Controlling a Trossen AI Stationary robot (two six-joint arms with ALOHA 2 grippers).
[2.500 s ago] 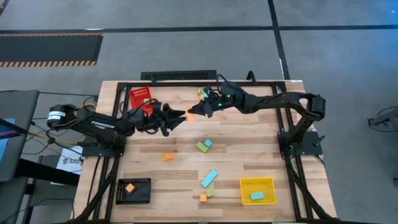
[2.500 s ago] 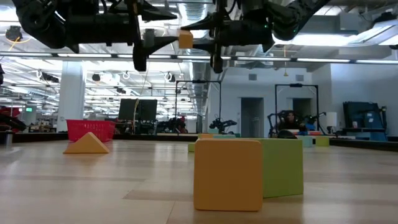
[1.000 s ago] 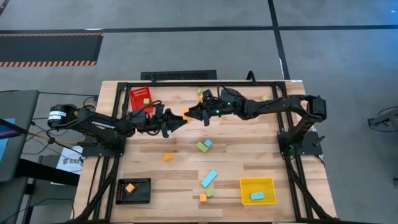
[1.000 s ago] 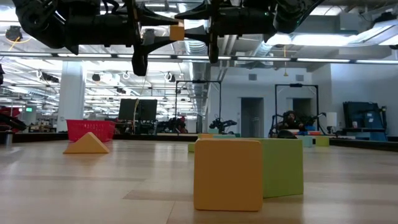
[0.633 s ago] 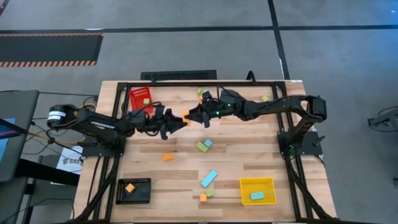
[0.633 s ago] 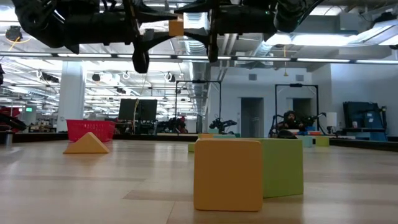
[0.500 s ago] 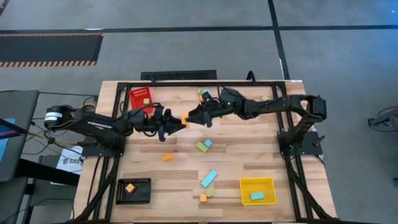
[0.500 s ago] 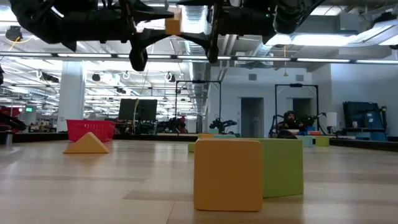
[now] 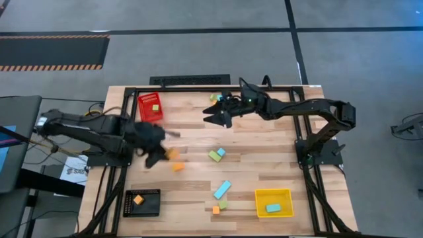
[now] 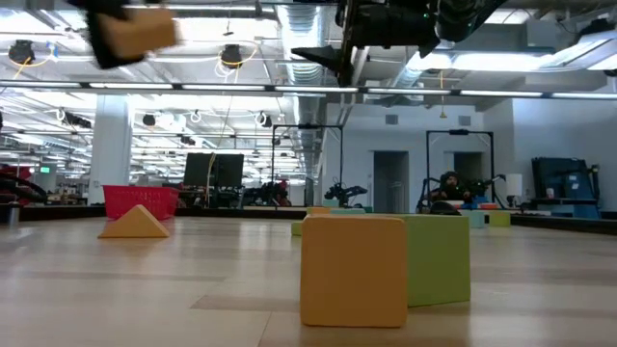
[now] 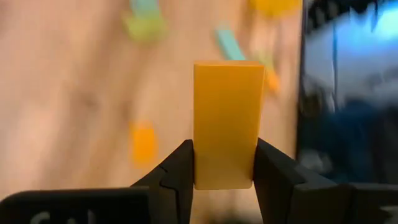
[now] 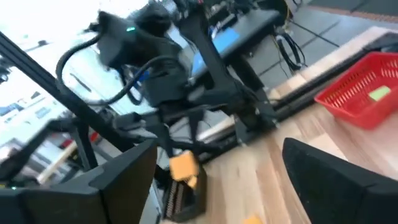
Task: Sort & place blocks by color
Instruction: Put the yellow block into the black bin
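Orange block (image 11: 226,123) sits clamped between the left gripper (image 11: 224,163) fingers; the right gripper (image 9: 217,118) gapes wide, empty.

orange brick (image 11: 227,123) upright, held aloft | orange (image 9: 215,209), green (image 9: 214,156), cyan bar (image 9: 222,189) flat on wood

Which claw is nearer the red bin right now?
The left. The left claw, shut on an orange block, sits just in front of the red bin. The right claw, open, hangs farther off toward the table's middle.
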